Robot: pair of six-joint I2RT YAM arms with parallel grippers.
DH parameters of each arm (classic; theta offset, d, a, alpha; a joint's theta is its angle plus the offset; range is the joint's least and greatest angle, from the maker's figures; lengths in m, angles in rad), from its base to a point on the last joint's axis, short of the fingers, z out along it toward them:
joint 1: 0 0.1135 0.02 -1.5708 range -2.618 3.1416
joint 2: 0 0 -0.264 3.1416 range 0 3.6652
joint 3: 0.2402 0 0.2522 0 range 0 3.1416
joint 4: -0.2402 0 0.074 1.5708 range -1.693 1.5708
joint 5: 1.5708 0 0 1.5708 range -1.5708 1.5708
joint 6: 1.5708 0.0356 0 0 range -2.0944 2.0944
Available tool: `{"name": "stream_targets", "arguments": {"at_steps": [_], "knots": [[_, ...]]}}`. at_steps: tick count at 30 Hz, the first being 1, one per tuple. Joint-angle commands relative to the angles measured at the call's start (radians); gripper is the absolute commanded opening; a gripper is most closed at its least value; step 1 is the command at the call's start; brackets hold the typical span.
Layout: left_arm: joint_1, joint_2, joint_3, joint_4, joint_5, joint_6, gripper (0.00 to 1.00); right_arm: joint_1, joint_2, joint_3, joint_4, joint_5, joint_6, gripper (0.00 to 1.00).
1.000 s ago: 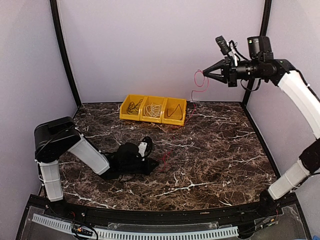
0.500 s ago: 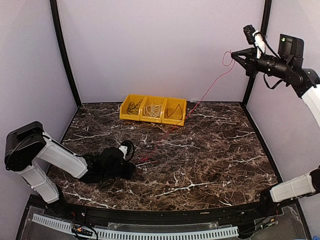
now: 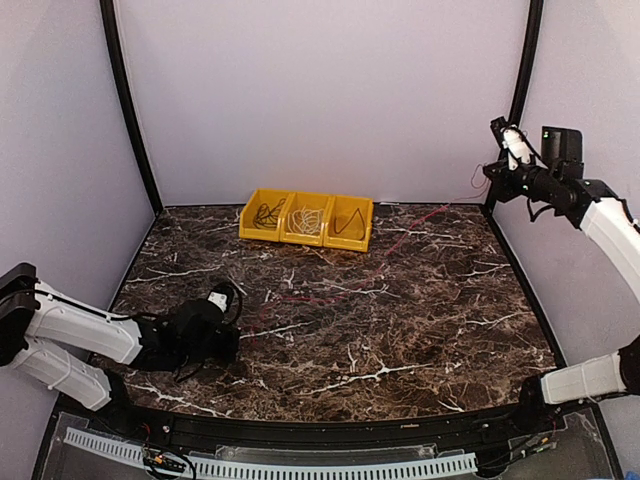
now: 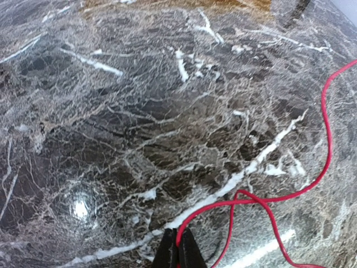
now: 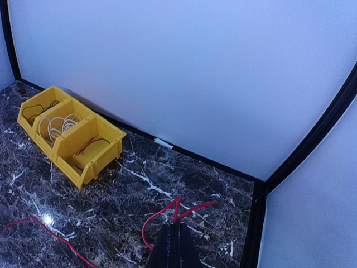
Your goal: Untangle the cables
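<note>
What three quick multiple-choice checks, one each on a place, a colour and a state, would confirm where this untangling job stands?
1. Where are the white cables?
A) in the middle compartment of the yellow bin
B) in the right gripper
C) loose on the table

2. What colour is the cable running from the left gripper to the right gripper?
A) white
B) red
C) green

3. What is the left gripper's state?
A) open and empty
B) open over the bin
C) shut on the cable

Answers:
1 A: the white coils sit in the bin's centre compartment.
2 B: the red cable shows at both grippers in the wrist views.
3 C: the left wrist view shows the fingers closed with the red cable pinched between them.
</note>
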Motion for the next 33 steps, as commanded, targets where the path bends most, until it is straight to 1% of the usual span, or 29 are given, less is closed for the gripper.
{"name": "stream_targets", "arguments": {"at_steps": [1,6,9,12,16,18,20,23,26,28,31,33], "knots": [[0.007,-0.11,-0.022,0.01,0.006,0.056,0.0,-0.003,-0.005,-0.156,-0.002,-0.019,-0.03,0.0],[0.008,-0.216,0.001,-0.033,-0.062,0.086,0.0,-0.024,-0.049,-0.334,0.044,0.063,-0.045,0.0],[0.007,-0.339,0.021,-0.076,-0.149,0.112,0.0,-0.067,-0.061,-0.388,0.056,0.057,-0.064,0.0],[0.008,-0.466,0.045,-0.139,-0.244,0.143,0.0,-0.143,-0.015,-0.395,0.041,0.033,-0.075,0.0],[0.01,-0.69,0.096,-0.221,-0.393,0.171,0.0,-0.228,0.062,-0.383,0.021,-0.021,-0.082,0.0],[0.01,-0.763,0.127,-0.256,-0.468,0.177,0.0,-0.252,0.089,-0.379,0.021,-0.046,-0.082,0.0],[0.011,-0.807,0.148,-0.285,-0.489,0.19,0.0,-0.26,0.109,-0.377,0.019,-0.089,-0.083,0.0],[0.01,-0.82,0.163,-0.296,-0.467,0.191,0.0,-0.261,0.13,-0.372,-0.002,-0.224,-0.095,0.0],[0.011,-0.777,0.161,-0.279,-0.377,0.164,0.0,-0.257,0.149,-0.354,-0.042,-0.4,-0.119,0.0],[0.011,-0.727,0.153,-0.21,-0.305,0.154,0.0,-0.238,0.155,-0.34,-0.066,-0.486,-0.132,0.0],[0.011,-0.636,0.167,-0.089,-0.242,0.155,0.0,-0.177,0.159,-0.304,-0.075,-0.512,-0.128,0.0],[0.012,-0.51,0.203,-0.033,-0.215,0.17,0.0,-0.132,0.173,-0.265,-0.069,-0.508,-0.113,0.0]]}}
